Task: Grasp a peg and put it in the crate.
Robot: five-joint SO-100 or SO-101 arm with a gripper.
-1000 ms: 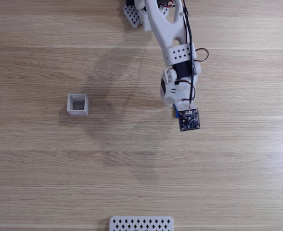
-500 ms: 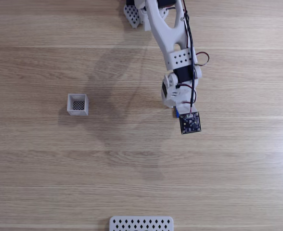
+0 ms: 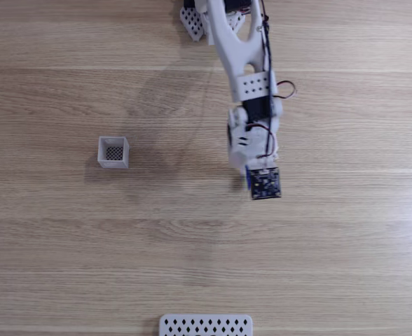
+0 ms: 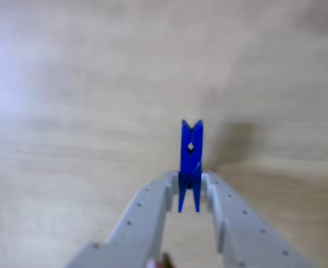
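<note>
Blue peg (image 4: 190,162) sits clamped between my pincer (image 4: 189,192) fingers, lifted above the wooden surface (image 3: 66,245). Grasp looks done; I judge the carry left to the crate (image 3: 113,152), well apart, remains.

A light wooden table (image 3: 66,238) with long grain lines fills the fixed view. Soft shadows fall across its middle. A white plate with diamond holes (image 3: 205,325) lies at its bottom edge.
</note>
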